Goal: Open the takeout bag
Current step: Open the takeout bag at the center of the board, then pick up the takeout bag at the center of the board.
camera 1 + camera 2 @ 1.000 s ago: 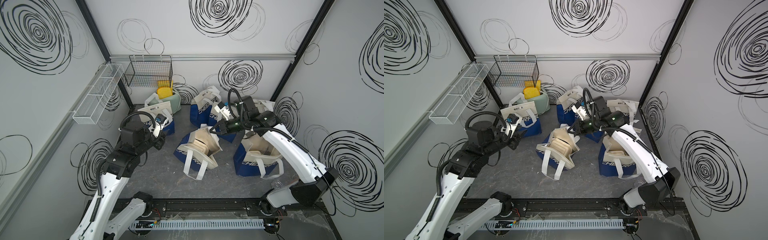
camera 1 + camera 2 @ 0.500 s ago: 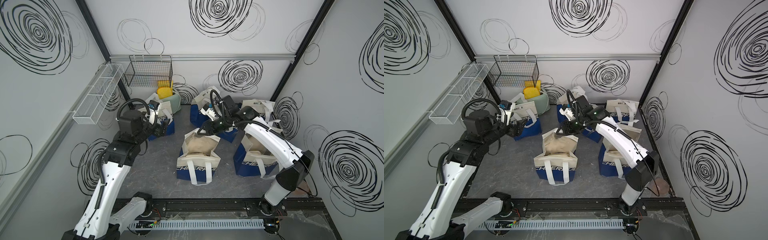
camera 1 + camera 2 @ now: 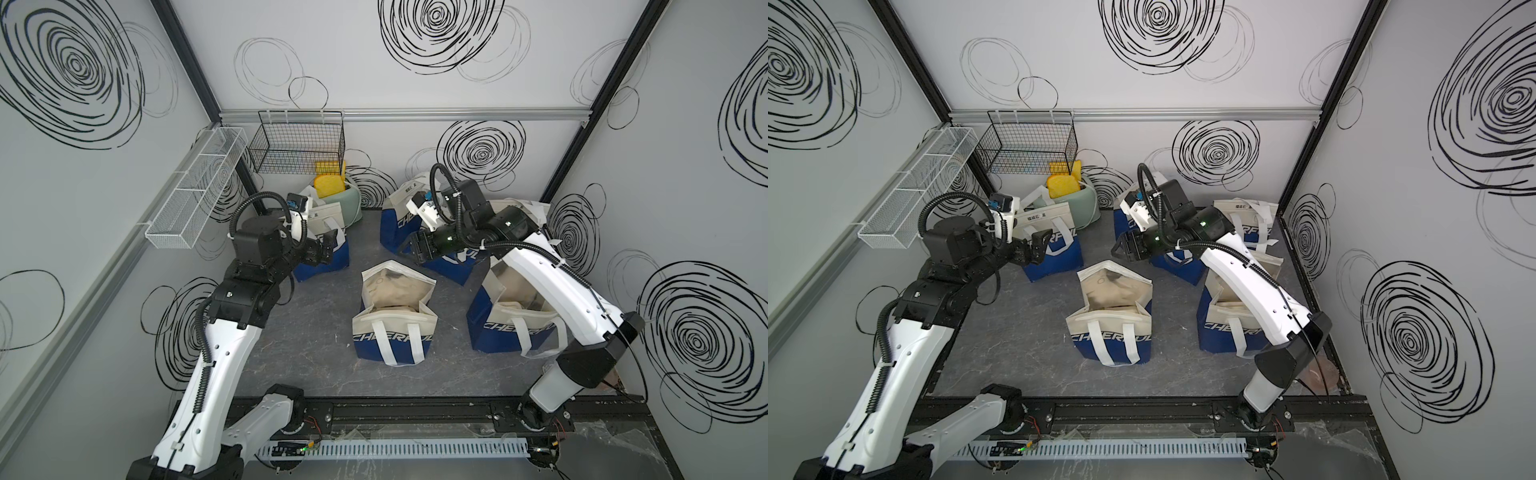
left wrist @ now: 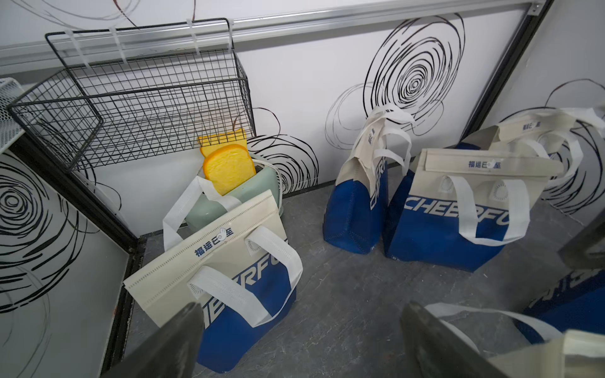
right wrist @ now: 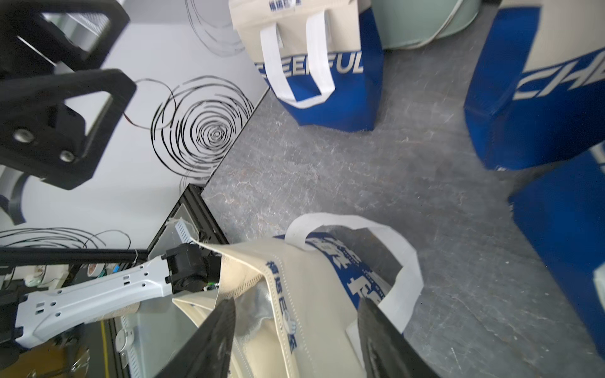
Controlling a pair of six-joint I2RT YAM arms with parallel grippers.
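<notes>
In both top views I have the takeout bag (image 3: 395, 332) standing in the middle of the grey counter (image 3: 307, 361). Its mouth is spread wide and its white handles hang down the near blue face. The left gripper (image 3: 329, 249) hangs off to the far left of it with its jaws apart, in front of a closed bag (image 3: 338, 259) beside the green toaster (image 3: 351, 208). The right gripper (image 3: 417, 249) sits just beyond the takeout bag's far rim, jaws parted and, as far as I can tell, clear of the fabric. A second open bag (image 3: 494, 332) stands under the right arm.

From the left wrist, I see that gripper's dark fingers (image 4: 170, 343) spread wide, with the closed bag's blue lower part and counter between them. Past them the closed bag (image 4: 229, 261) leans against the toaster (image 4: 258, 183), which holds yellow toast slices (image 4: 229, 170) below a black wire basket (image 4: 131, 98).

From the right wrist, the fingers (image 5: 212, 340) stand apart, and the takeout bag's cream rim (image 5: 294, 288) shows between them. I cannot tell whether either finger brushes it.
</notes>
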